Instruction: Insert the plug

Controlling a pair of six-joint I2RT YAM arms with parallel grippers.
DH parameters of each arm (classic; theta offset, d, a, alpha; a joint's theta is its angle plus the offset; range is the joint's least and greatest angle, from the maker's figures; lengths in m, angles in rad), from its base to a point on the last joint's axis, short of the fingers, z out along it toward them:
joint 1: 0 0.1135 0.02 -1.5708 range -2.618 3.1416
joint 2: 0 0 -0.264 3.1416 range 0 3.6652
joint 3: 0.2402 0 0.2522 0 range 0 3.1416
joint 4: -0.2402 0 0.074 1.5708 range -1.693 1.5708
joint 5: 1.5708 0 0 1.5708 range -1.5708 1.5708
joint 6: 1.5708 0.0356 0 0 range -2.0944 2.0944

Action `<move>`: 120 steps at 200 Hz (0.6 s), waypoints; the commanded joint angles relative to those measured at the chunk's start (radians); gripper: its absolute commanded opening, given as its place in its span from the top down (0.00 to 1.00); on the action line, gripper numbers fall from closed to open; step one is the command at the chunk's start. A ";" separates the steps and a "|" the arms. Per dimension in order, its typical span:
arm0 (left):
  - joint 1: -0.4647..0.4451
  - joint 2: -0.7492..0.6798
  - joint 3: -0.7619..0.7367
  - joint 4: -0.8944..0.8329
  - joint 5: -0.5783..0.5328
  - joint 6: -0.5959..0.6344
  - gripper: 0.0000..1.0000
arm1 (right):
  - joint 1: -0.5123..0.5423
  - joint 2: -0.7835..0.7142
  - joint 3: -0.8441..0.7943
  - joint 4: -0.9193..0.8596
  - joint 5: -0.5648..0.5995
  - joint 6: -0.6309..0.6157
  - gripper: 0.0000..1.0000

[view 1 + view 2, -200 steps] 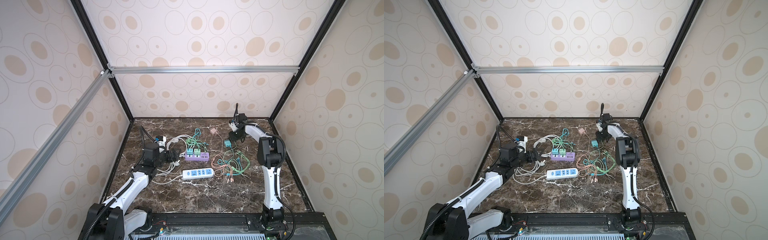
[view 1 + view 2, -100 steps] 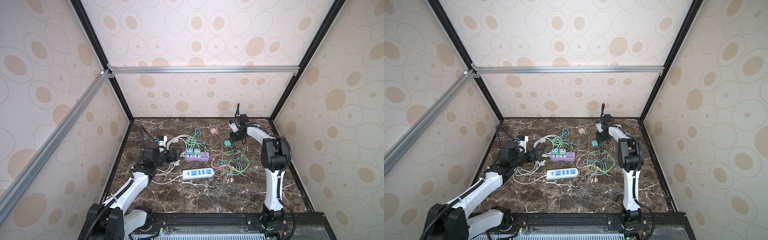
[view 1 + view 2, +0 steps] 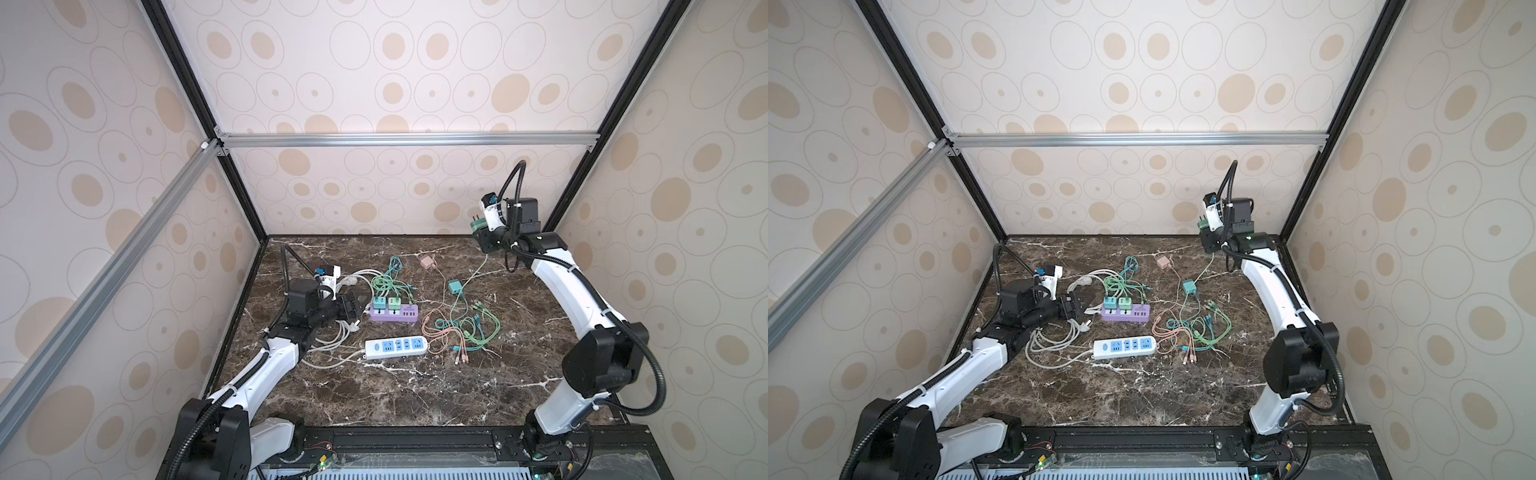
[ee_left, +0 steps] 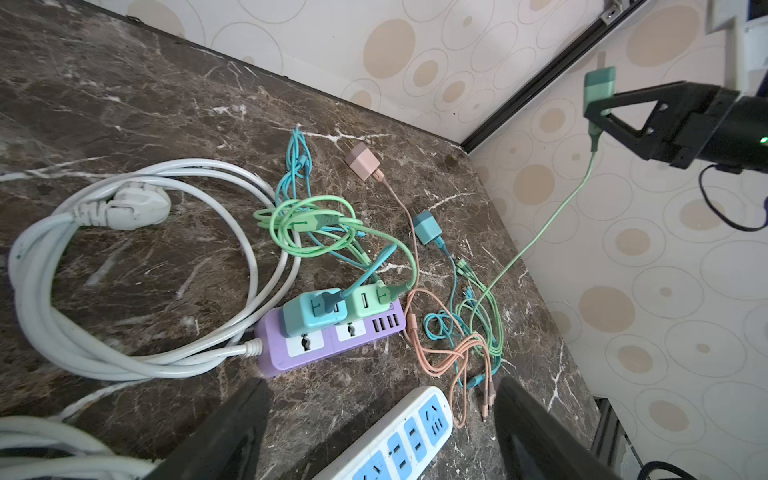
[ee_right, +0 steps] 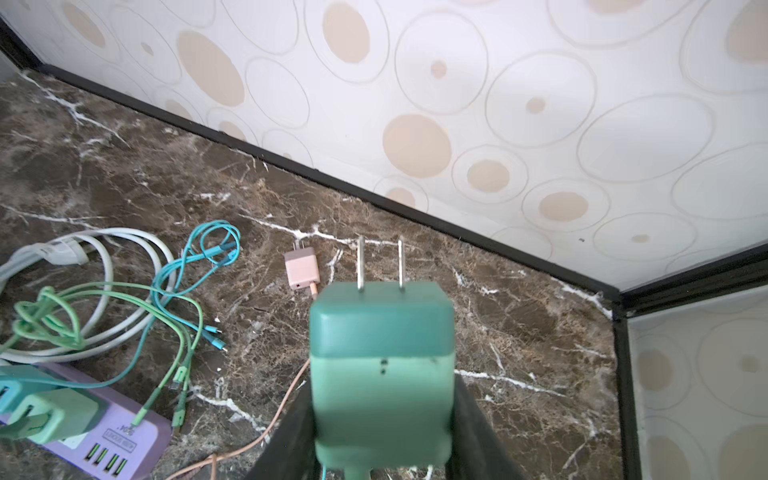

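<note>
My right gripper point(image 3: 484, 237) point(image 5: 382, 384) is shut on a green plug point(image 3: 478, 226) point(image 3: 1202, 225) point(image 5: 381, 365) and holds it in the air near the back right corner. The plug's two prongs are bare, and its thin green cable hangs down to the table. The purple power strip point(image 3: 394, 314) point(image 4: 332, 338) lies mid-table with a teal adapter point(image 3: 378, 304) and a green adapter point(image 3: 394, 304) plugged in. A white and blue power strip point(image 3: 396, 347) point(image 4: 399, 440) lies in front of it. My left gripper point(image 3: 353, 309) point(image 4: 380, 388) stands open just left of the purple strip, holding nothing.
A pink adapter point(image 3: 427, 262) and a teal adapter point(image 3: 454, 286) lie loose behind a tangle of pink, green and teal cables point(image 3: 461, 328). A coiled white cord point(image 4: 124, 291) with its plug lies by my left gripper. Walls close in at the back and on both sides.
My right gripper has closed on the green plug and carried it up and a little to the right, its elbow swinging outward. The left arm has risen a little.
</note>
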 commanded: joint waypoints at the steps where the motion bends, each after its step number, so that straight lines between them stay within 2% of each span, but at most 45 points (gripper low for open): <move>1: 0.006 0.007 0.052 0.055 0.057 -0.015 0.15 | 0.058 -0.068 -0.014 0.006 0.029 -0.061 0.73; 45: 0.006 0.006 0.078 0.067 0.105 -0.020 0.15 | 0.163 -0.188 -0.005 0.026 0.084 -0.123 0.73; 81: 0.005 -0.005 0.082 0.084 0.133 -0.035 0.15 | 0.218 -0.251 0.038 -0.004 0.085 -0.153 0.73; 101: 0.003 -0.014 0.082 0.115 0.165 -0.068 0.15 | 0.264 -0.279 0.045 -0.050 0.040 -0.204 0.73; 120: 0.002 -0.030 0.091 0.159 0.200 -0.109 0.15 | 0.331 -0.327 -0.028 -0.055 -0.042 -0.313 0.72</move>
